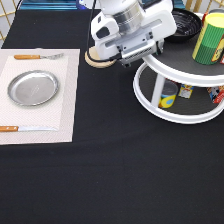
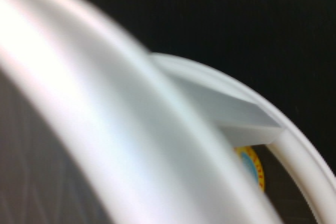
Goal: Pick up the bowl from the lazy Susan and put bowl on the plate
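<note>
The glossy black bowl (image 1: 189,23) sits on the top tier of the white two-tier lazy Susan (image 1: 172,118), at the exterior view's top right. My gripper (image 1: 144,51) hangs over the top tier's left edge, just left of the bowl, and the white hand hides part of the bowl. The bowl rests on the tier and nothing holds it. The silver plate (image 1: 32,88) lies empty on a pale placemat at the exterior view's left. The wrist view shows the lazy Susan's white rim (image 2: 112,125) from very close.
A green and yellow can (image 1: 210,37) stands on the top tier beside the bowl. Small cans (image 1: 168,96) stand on the lower tier; one shows in the wrist view (image 2: 253,167). A wooden coaster (image 1: 96,60) lies under the hand. A fork (image 1: 37,56) and knife (image 1: 25,128) flank the plate.
</note>
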Controlling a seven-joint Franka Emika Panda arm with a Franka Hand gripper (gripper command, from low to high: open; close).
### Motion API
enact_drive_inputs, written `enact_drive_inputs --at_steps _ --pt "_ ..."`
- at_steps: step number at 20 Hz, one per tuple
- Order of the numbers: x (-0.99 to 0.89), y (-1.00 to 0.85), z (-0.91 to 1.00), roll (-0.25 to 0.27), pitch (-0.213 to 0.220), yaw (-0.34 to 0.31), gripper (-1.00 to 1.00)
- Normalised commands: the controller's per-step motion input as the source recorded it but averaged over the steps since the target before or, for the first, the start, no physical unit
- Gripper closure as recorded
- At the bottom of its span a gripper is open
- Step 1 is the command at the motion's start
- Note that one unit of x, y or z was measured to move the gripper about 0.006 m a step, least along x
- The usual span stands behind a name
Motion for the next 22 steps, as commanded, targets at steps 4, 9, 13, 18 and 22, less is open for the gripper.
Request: enact_drive_inputs --at_steps 4,9,13,18,22 --pt "0.04 0.0 0.5 -0.03 0.0 0.078 -1.0" --pt "-0.37 0.0 0.99 -0.138 -0.036 0.0 -1.0" --pt "-0.75 0.03 0.98 -0.145 -0.035 -0.022 -1.0" --pt "-0.94 0.04 0.74 -0.13 -0.015 -0.026 -1.0" --pt "-0.97 0.18 0.12 -0.122 -0.024 -0.012 -1.0"
